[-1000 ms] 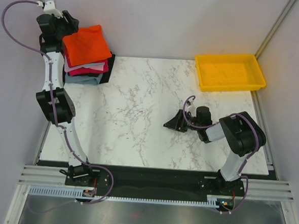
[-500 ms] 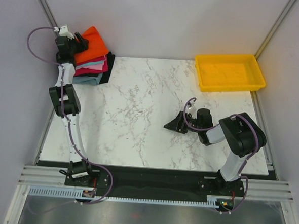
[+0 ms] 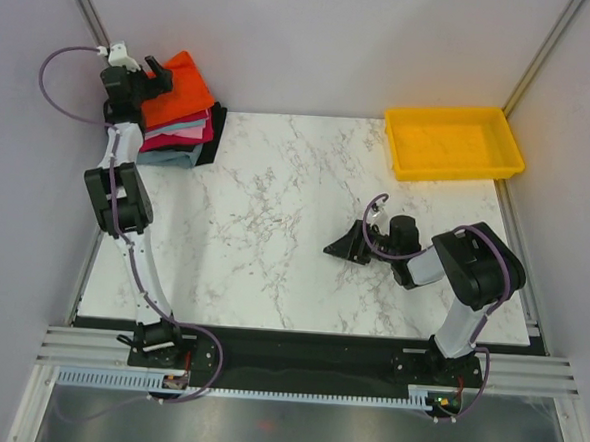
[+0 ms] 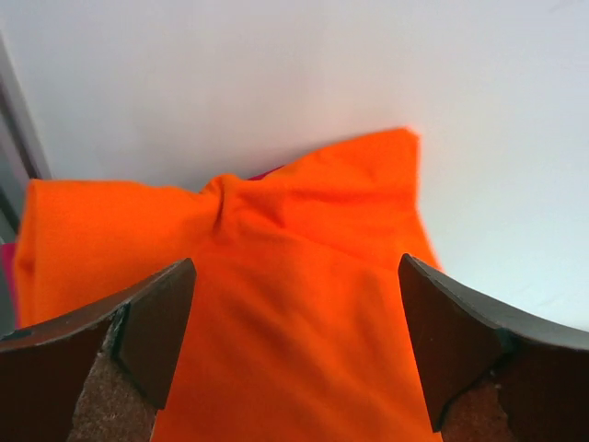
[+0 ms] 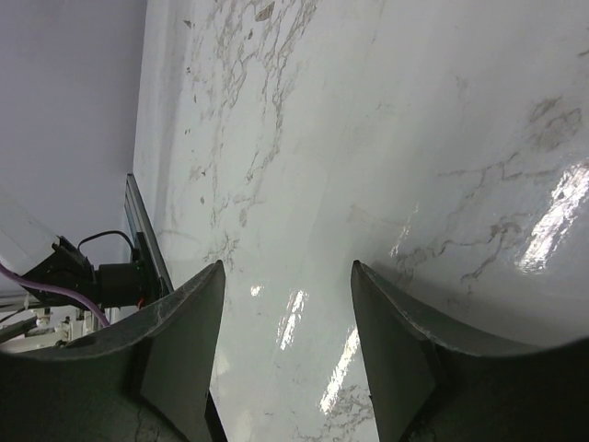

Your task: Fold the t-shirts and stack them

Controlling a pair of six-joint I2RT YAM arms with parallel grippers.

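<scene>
Orange-red t-shirt (image 3: 188, 92) tops stack (image 3: 183, 139) — skewed, corner toward wall (image 3: 316, 42).

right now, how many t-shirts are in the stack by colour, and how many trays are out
bright orange-red cloth t-shirt: 1
pink cloth t-shirt: 1
crimson cloth t-shirt: 2
grey-blue cloth t-shirt: 2
black cloth t-shirt: 1
yellow plastic tray: 1
total: 8

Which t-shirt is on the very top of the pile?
The bright orange-red t-shirt. It lies on top of the pile, and the other t-shirts sit under it with only their edges peeking out.
</scene>
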